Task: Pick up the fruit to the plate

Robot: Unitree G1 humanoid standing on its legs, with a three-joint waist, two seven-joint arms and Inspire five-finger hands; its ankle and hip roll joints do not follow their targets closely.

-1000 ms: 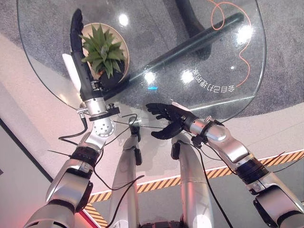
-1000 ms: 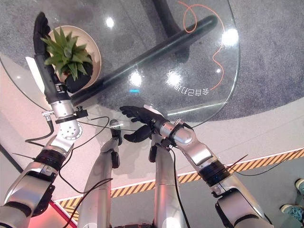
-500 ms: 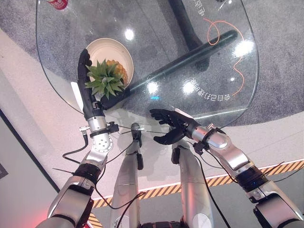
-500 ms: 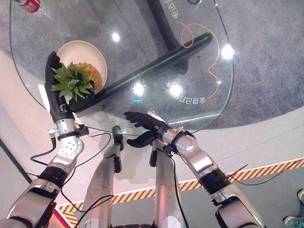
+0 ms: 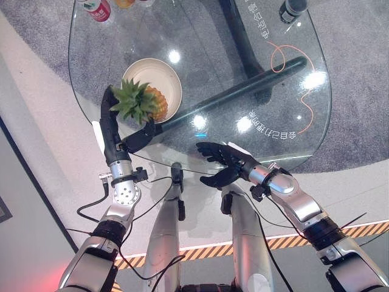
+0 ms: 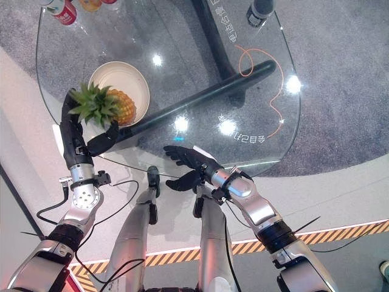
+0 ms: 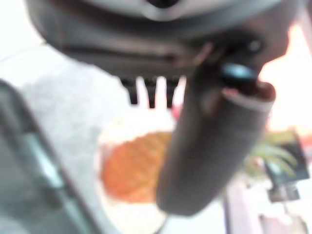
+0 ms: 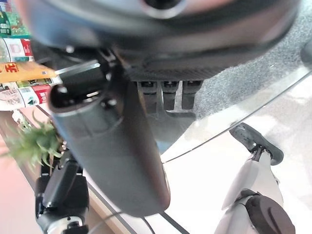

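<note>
**A:** One pineapple, lying on its side in the cream plate at the left of the round glass worktop. Orange body inside the rim, green crown poking out over the plate's near edge.

**B:** Heavy or light to handle?

**A:** Probably heavy for one hand. Stiff and rough-skinned, so little risk of slipping or bruising. Round enough to roll. Spiky, springy leaves, likely to bend or tear if trusted with the whole weight.

**B:** Best place to grip, then?

**A:** Around the thick middle of the body, judging by its shape. Failing that, low on the crown, right where the leaves meet the fruit.

**B:** And the left hand?

**A:** Open and just beside the crown. Fingers straight, standing along the crown's outer side. Thumb spread wide on the near side, pointing toward the plate. Leaves between fingers and thumb, nothing curled round them. Hard to tell whether brushing the leaf tips or just apart. From the left wrist view, straight fingers too, with the orange fruit in the plate beyond them.

**B:** Right hand?

**A:** Open too, fingers loosely spread, holding nothing. Hovering at the worktop's near edge, well apart from plate and fruit.
</note>
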